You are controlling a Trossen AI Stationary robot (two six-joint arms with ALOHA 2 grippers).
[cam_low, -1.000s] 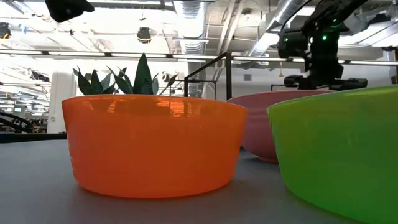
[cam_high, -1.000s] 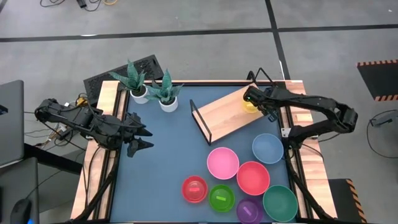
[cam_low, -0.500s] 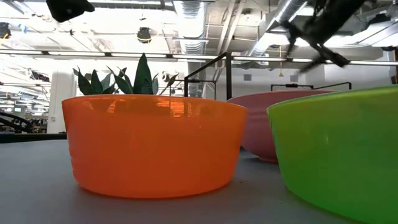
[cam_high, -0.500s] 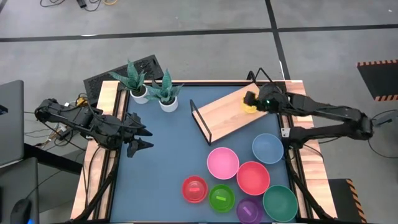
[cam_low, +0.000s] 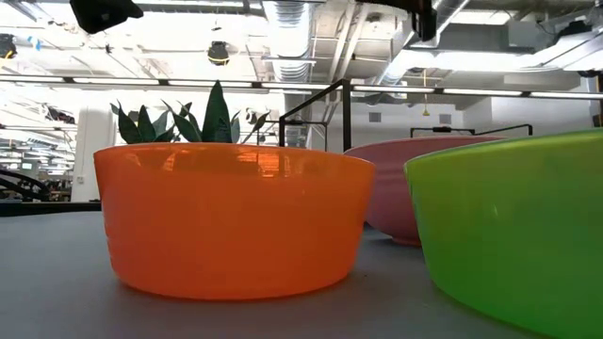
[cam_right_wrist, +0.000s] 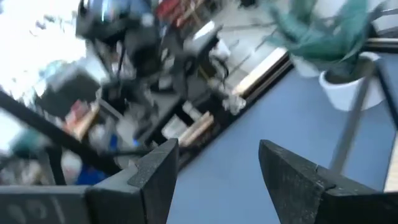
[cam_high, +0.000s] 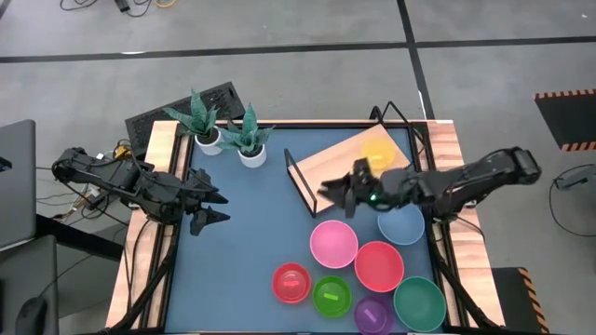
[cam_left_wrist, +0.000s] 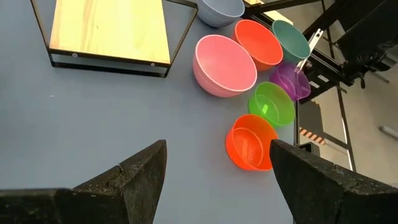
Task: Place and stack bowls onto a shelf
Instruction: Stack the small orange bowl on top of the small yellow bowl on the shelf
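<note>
The yellow bowl (cam_high: 379, 152) sits alone on the light-wood shelf (cam_high: 340, 167) near its far right end. My right gripper (cam_high: 331, 195) (cam_right_wrist: 217, 168) is open and empty. It hovers over the shelf's near edge, pointing toward the table's left, just beyond the pink bowl (cam_high: 333, 244). The coral-red bowl (cam_high: 379, 265), blue bowl (cam_high: 402, 223), dark green bowl (cam_high: 419, 303), red bowl (cam_high: 291, 283), lime green bowl (cam_high: 331, 296) and purple bowl (cam_high: 374, 314) stand on the table at the near right. My left gripper (cam_high: 212, 207) (cam_left_wrist: 217, 180) waits open at the table's left.
Two white pots with spiky plants (cam_high: 228, 135) stand at the far left of the table. The shelf's black wire frame (cam_high: 296, 177) rises at its left end. The blue table surface (cam_high: 251, 251) between my left gripper and the bowls is bare.
My right gripper has left the yellow bowl and swung from the shelf's far right end toward the table's left and near side, turning to point left. The yellow bowl stays on the shelf.
</note>
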